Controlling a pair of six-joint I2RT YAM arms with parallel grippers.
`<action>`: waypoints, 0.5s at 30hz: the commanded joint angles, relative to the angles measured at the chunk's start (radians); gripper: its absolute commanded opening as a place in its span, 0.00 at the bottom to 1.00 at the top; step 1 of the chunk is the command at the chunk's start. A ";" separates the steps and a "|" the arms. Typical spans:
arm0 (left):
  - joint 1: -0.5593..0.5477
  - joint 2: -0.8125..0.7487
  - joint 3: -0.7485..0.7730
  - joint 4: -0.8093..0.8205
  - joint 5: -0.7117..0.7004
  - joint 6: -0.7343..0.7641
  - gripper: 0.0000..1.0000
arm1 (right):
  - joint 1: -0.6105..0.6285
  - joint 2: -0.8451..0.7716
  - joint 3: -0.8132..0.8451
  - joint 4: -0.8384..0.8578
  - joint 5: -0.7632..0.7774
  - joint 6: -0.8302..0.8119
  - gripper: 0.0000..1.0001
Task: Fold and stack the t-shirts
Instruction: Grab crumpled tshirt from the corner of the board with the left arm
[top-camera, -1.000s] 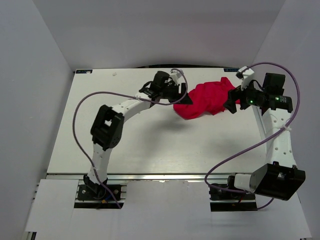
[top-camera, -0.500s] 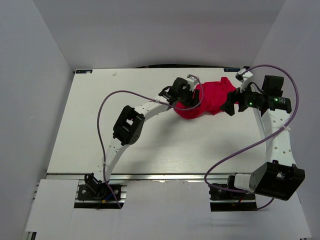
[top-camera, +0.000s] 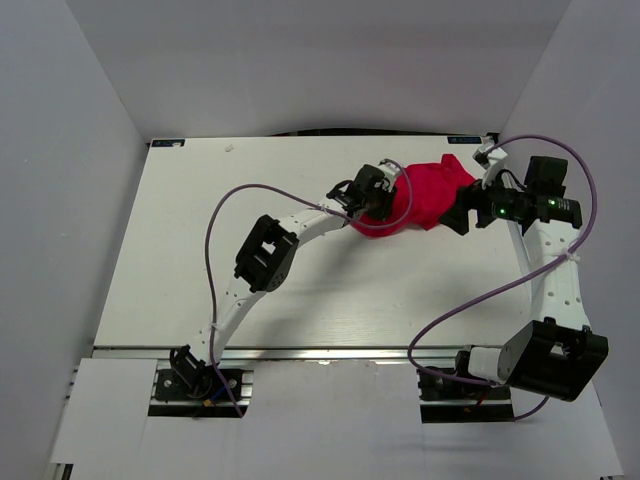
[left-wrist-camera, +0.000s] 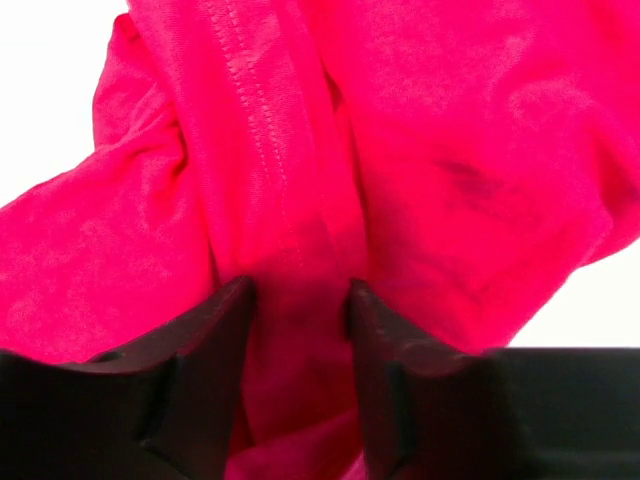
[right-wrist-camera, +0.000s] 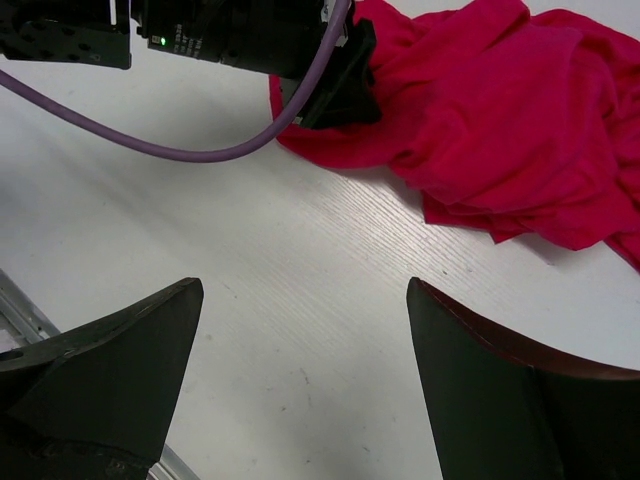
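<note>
Since a second ago the left arm has come down towards the worktop (top-camera: 250, 260), and its end effector (top-camera: 385, 207) now sits against the left edge of the t-shirt (top-camera: 425, 193), where before it stood just clear of the cloth. The right arm has hardly shifted.

The t-shirt, plain bright red, lies crumpled in a heap near the far right corner of the worktop, between the two end effectors. In the left wrist view the t-shirt (left-wrist-camera: 450, 170) fills nearly the whole picture, and a raised fold with a double line of stitching runs down into the left end effector (left-wrist-camera: 300, 300). The fingers (left-wrist-camera: 215, 340) stand partly open with that fold between them, cloth touching both inner faces; whether they pinch it firmly I cannot tell. The fold's lower end is hidden behind the fingers.

The right end effector (top-camera: 463, 214) is just beside the heap's right edge, spread wide and holding nothing. Its own view shows bare worktop between its fingers (right-wrist-camera: 110, 360), with the t-shirt (right-wrist-camera: 500, 110) beyond them, cut off at the right border. A purple cable (right-wrist-camera: 190, 150) hangs over the worktop there.
</note>
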 joint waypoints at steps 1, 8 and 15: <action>-0.004 -0.008 0.018 -0.031 -0.047 0.021 0.44 | -0.012 -0.007 0.001 0.026 -0.045 0.018 0.89; -0.006 -0.052 0.031 -0.033 -0.082 0.007 0.01 | -0.023 -0.010 0.005 0.020 -0.051 0.018 0.89; 0.003 -0.226 0.068 -0.022 -0.105 0.016 0.00 | -0.026 -0.028 -0.002 0.012 -0.048 0.010 0.89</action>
